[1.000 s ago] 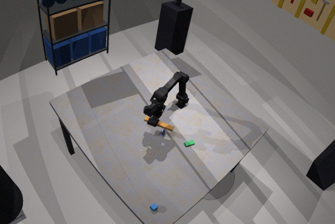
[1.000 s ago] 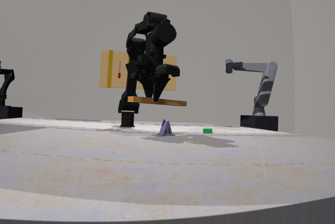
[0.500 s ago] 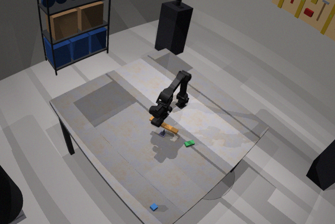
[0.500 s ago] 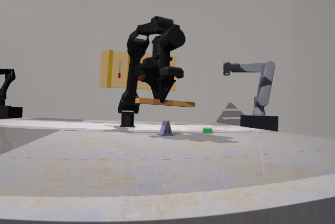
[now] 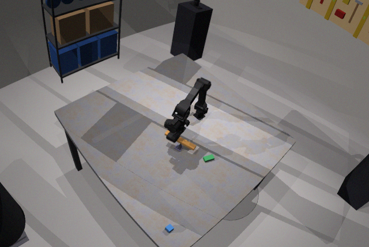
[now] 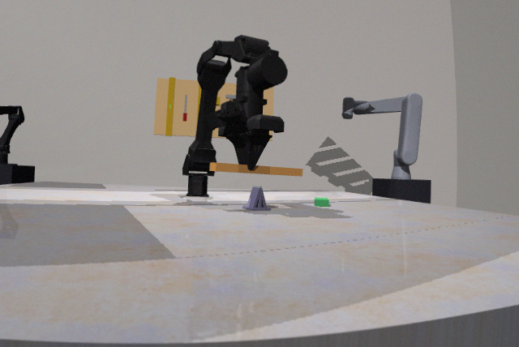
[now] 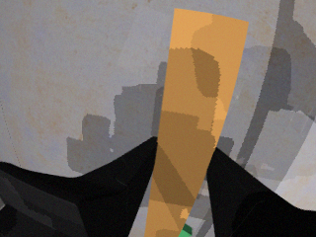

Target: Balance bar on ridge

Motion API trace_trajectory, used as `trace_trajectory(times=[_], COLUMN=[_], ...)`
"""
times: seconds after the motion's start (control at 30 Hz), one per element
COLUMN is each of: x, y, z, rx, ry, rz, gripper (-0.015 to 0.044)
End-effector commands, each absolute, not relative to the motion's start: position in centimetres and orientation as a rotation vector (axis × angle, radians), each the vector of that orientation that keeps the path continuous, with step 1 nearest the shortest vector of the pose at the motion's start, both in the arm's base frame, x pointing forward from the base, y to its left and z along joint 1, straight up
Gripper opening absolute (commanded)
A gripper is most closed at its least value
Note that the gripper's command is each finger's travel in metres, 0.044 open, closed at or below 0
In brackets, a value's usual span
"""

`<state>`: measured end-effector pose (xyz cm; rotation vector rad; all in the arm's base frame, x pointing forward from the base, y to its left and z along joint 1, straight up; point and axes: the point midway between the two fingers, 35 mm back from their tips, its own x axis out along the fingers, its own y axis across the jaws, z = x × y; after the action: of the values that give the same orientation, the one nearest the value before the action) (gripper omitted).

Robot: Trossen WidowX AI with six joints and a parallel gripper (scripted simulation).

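The orange bar (image 5: 187,143) (image 6: 285,170) (image 7: 193,99) is held in the air. My gripper (image 6: 251,168) (image 7: 183,147) is shut on it near its middle. In the exterior view the bar is close to level, its right end slightly lower, with a visible gap between it and the ridge below. The small purple-grey ridge (image 5: 179,148) (image 6: 256,199) stands upright on the table (image 5: 143,160) (image 6: 209,284), beneath the bar and partly hidden by it in the top view. The ridge does not show in the wrist view.
A green block (image 5: 208,158) (image 6: 322,202) (image 7: 186,230) lies on the table to the right of the ridge. A small blue block (image 5: 169,228) lies near the table's front corner, far from the gripper. Shelves and other arms on pedestals stand beyond the table.
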<state>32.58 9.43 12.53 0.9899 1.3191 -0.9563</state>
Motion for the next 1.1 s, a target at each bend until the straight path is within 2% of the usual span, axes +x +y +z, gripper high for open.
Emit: trace_trajectory(times=[0.0, 1.07], x=[32.5, 32.4], y=[9.4, 9.4], z=[11.7, 10.7], rx=[0.996, 0.996], ry=[1.321, 1.321], rz=[-0.957, -0.957], gripper=[0.0, 0.0])
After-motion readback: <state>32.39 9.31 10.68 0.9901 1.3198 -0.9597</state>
